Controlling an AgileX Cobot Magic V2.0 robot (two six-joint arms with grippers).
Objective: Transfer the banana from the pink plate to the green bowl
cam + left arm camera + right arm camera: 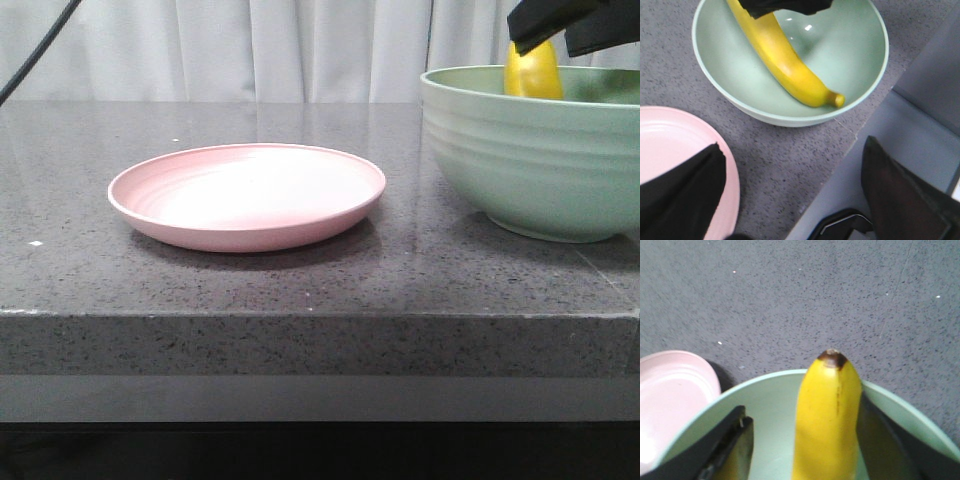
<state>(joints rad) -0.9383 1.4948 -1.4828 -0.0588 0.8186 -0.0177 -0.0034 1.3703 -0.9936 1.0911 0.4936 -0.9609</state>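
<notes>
Front view: banana [533, 72] mostly hidden behind green bowl [535, 160] rim.

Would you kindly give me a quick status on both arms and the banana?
Left gripper open, empty, beside bowl. Right gripper over green bowl, jaws apart beside banana. Banana leaning inside bowl. Pink plate bare, nothing in the way.

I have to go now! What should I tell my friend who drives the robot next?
Right gripper: over the green bowl, fingers either side of the banana; whether it grips is unclear.
Left gripper: open, holding nothing, near the pink plate.
Banana: leaning inside the bowl, one end on its wall.
Done: plate has no banana on it.
Left: let go if gripping, lift the right arm away.
</notes>
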